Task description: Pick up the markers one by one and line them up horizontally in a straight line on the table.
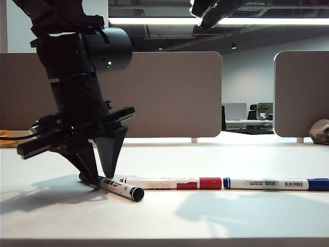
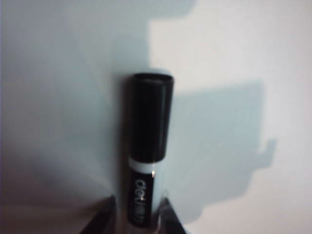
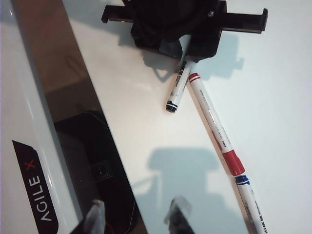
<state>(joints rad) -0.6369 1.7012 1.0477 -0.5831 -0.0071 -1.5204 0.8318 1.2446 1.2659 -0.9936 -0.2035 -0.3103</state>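
- White office surface (image 1: 216, 216), grey dividers (image 1: 169, 92) behind.
- Red marker (image 1: 169, 183) and blue marker (image 1: 277, 183) already lie end to end at 3 o'clock.
- Black marker (image 1: 122, 189) lies askew; the open left pincer (image 1: 97, 177) straddles it at 9 o'clock.
- Right pincer (image 3: 134, 217) hangs overhead, part-open and empty.

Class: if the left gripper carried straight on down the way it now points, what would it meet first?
Most likely the black marker: the open left gripper straddles its barrel, with the table just beneath.
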